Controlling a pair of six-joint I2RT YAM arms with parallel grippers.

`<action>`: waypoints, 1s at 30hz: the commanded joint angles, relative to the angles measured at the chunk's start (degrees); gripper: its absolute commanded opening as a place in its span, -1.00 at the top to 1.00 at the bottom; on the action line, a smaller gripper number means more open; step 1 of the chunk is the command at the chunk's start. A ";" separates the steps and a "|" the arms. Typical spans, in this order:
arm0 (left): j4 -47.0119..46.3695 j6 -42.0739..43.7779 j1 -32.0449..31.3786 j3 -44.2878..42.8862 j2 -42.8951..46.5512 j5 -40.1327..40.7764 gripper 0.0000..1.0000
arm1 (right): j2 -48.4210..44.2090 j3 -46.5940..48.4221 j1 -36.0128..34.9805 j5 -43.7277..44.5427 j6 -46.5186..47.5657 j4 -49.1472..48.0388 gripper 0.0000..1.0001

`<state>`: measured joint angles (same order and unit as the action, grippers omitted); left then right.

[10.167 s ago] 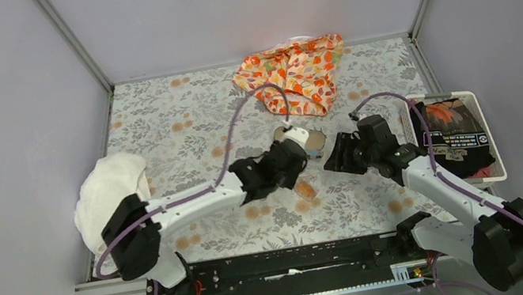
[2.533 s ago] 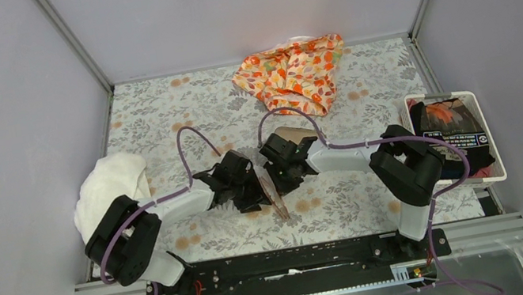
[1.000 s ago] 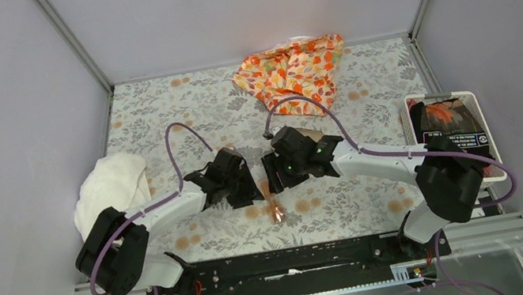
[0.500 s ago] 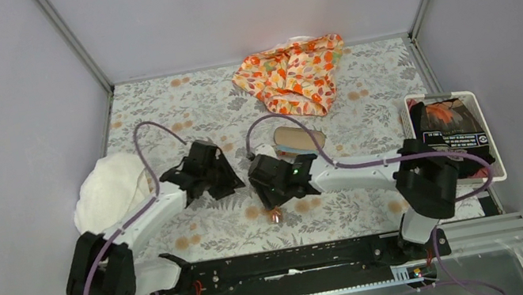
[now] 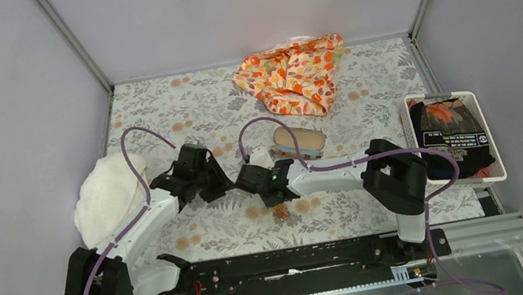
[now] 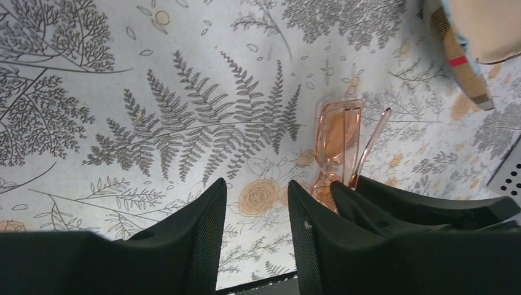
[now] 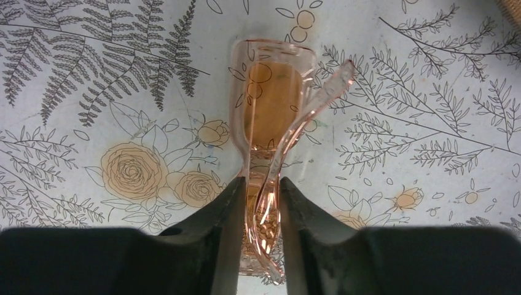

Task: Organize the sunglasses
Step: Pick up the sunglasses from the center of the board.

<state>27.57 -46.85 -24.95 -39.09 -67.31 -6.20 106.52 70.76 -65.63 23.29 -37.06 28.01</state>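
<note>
The sunglasses (image 7: 273, 104) have a thin translucent orange-pink frame and are folded, lying on the floral table near the front middle (image 5: 280, 211). My right gripper (image 7: 260, 181) is shut on them, one finger pressing each side of the frame, with a slim arm curving up between the fingers. In the top view the right gripper (image 5: 270, 196) reaches left across the table. My left gripper (image 6: 255, 184) is open with only bare tablecloth between its fingers; it sits just left of the sunglasses (image 6: 338, 141) and of the right gripper's black fingers (image 6: 424, 212).
A brown plaid case (image 5: 299, 139) lies open just behind the grippers, also at the left wrist view's top right corner (image 6: 467, 67). An orange floral cloth (image 5: 294, 74) is at the back, a white towel (image 5: 107, 193) at the left edge, a white basket (image 5: 496, 148) of dark items at the right.
The right gripper slid left and toward the front, and its fingers closed in on the sunglasses. The left gripper drew back to the left, away from them, still open.
</note>
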 commanded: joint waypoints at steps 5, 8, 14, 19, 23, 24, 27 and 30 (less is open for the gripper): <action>-1.14 1.37 0.52 2.50 0.89 -1.45 0.07 | -4.61 -2.43 -0.29 2.84 0.31 -1.50 0.69; -2.35 0.94 0.52 3.36 1.77 -1.99 0.07 | -6.72 -4.20 -0.21 3.40 1.45 -2.55 0.89; -3.13 0.36 0.52 4.05 3.61 -2.93 0.07 | -10.57 -6.95 0.02 0.85 3.52 -5.28 1.00; -3.97 0.43 0.52 3.85 4.50 -5.06 0.06 | -18.63 -14.11 3.57 -10.61 4.97 -14.18 1.00; -6.05 1.04 0.52 3.06 5.03 -8.61 -0.10 | -26.45 -22.42 9.10 -24.02 6.03 -24.54 1.00; -6.31 1.28 0.52 2.67 5.19 -9.45 -0.12 | -27.73 -23.93 10.78 -27.73 6.09 -26.37 1.00; -7.46 2.11 0.54 0.98 5.41 -13.11 -0.23 | -31.13 -27.15 15.28 -36.65 4.98 -30.88 1.00; -9.49 3.09 0.59 -0.37 5.82 -18.67 -0.46 | -33.56 -28.84 18.50 -44.45 4.36 -33.35 1.00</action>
<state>23.53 -45.76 -24.93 -36.58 -62.67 -16.73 76.62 43.42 -50.22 -5.98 -32.42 3.22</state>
